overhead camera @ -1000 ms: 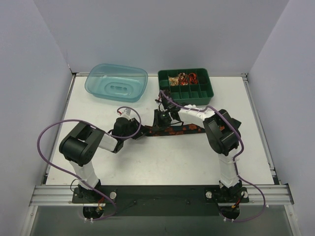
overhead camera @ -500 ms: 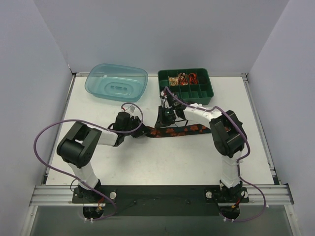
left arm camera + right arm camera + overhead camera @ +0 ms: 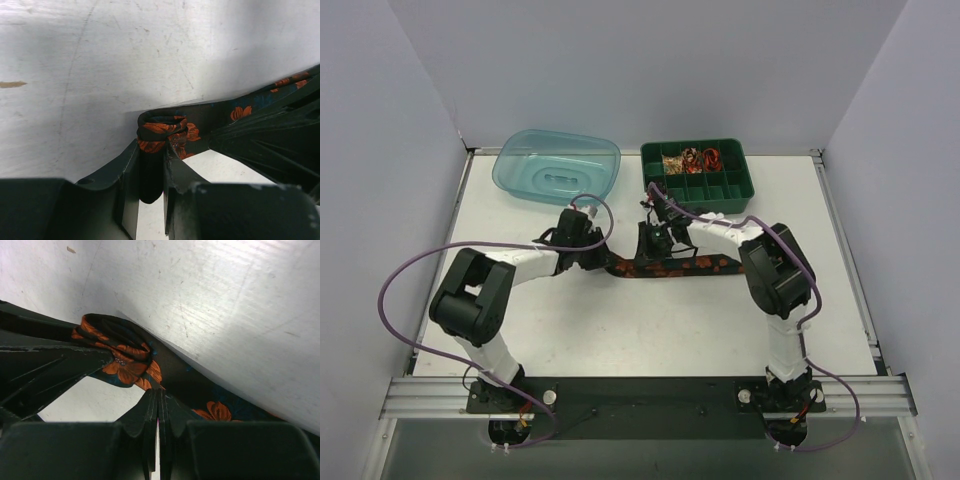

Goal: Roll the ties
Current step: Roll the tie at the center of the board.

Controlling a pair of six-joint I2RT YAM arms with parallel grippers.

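White table [image 3: 650, 330] | tie [image 3: 680, 266] mid-table, away from edges | left hand [image 3: 151, 150] clamps its rolled end | right hand [image 3: 158, 394] closed beside roll

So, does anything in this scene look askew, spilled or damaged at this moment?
Nothing is spilled or damaged. One thing looks untidy: the rolled end of the tie, held in the left gripper, is a loose, uneven coil with layers not lined up. The rest stretches along the table.
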